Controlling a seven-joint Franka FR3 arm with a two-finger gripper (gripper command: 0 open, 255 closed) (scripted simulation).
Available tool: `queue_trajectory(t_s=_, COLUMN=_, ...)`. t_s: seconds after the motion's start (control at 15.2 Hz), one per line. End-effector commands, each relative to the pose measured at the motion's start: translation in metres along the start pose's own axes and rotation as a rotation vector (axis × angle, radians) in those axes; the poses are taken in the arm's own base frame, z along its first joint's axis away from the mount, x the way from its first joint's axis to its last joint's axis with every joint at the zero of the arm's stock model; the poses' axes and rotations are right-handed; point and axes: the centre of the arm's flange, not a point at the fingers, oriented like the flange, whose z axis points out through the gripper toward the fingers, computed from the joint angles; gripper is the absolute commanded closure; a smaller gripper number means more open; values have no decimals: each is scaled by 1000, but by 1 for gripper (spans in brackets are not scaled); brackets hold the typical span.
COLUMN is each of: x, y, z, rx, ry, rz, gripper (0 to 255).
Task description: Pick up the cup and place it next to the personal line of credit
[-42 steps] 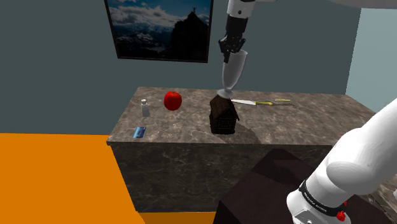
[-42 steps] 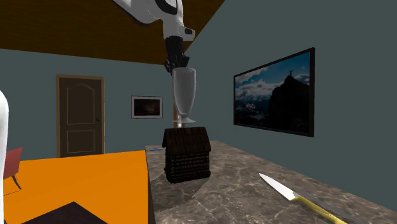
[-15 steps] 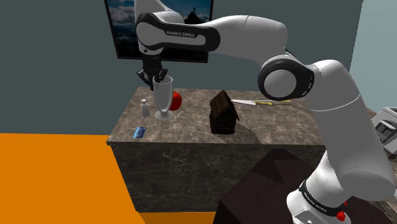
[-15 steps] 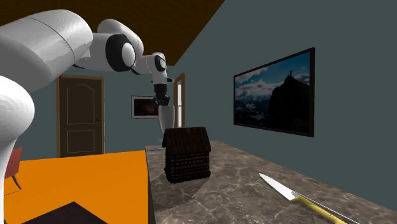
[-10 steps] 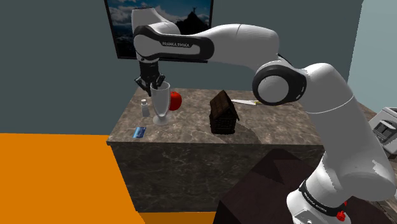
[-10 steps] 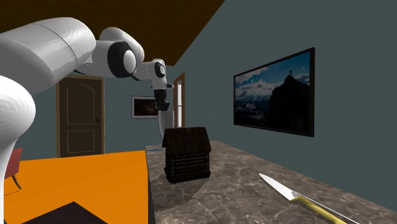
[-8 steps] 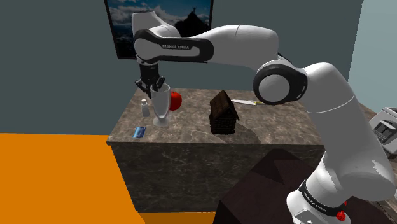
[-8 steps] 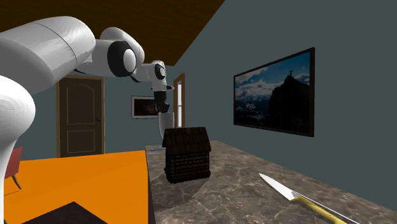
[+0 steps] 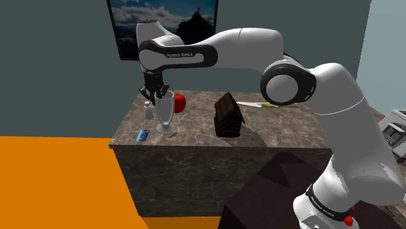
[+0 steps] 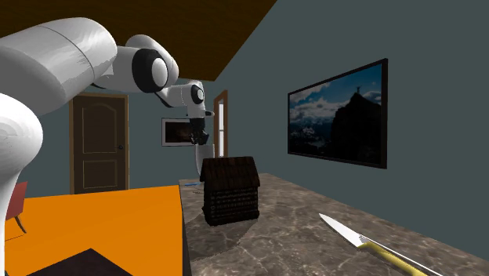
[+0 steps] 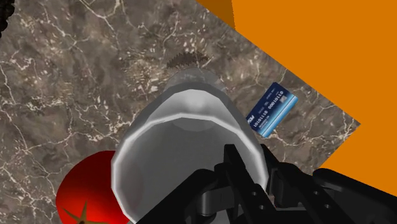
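Cup (image 9: 164, 112): pale grey, tall and stemmed, upright at the desk's (image 9: 195, 138) end on the shoulder view's left. Its foot was down at the marble, though whether it touched was too close to call.
Jaws: clamped on the cup's rim from above, with one finger (image 11: 235, 164) inside the bowl and the other outside the wall.
Card (image 9: 142, 135): blue and flat on the desk by the front edge. It lay near the cup's foot but clear of it, on the shoulder view's left.
Apple (image 9: 177, 103): red, just behind the cup, toward the wall.
Shaker (image 9: 148, 110): small, grey and upright, beside the cup on the shoulder view's left and behind the card.
House (image 9: 228, 116): a dark little model at mid-desk, well apart from the cup.
Knife (image 9: 263, 104): flat at the back, its yellow handle pointing to the shoulder view's right.
Arm (image 9: 247, 49): white, arched over the desk from the stand at lower right.
Picture (image 9: 162, 26): a mountain scene on the grey-blue wall behind.
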Motion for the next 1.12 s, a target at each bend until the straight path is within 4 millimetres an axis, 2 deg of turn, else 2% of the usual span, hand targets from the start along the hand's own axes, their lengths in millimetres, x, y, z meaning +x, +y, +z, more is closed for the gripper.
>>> queue_trajectory(t_s=0.0, x=0, y=0, z=0, rx=1, ry=1, rz=0, gripper=255)
queue_trajectory(t_s=0.2, x=0, y=0, z=0, rx=1, ry=1, rz=0, gripper=255)
queue_trajectory(t_s=0.26, x=0, y=0, z=0, rx=1, ry=1, rz=0, gripper=0)
queue_trajectory(t_s=0.59, x=0, y=0, z=0, rx=1, ry=1, rz=0, gripper=0)
queue_trajectory(t_s=0.86, x=0, y=0, z=-50, rx=1, ry=1, rz=0, gripper=0)
queue_trajectory(t_s=1.06, x=0, y=0, z=-50, rx=1, ry=1, rz=0, gripper=0)
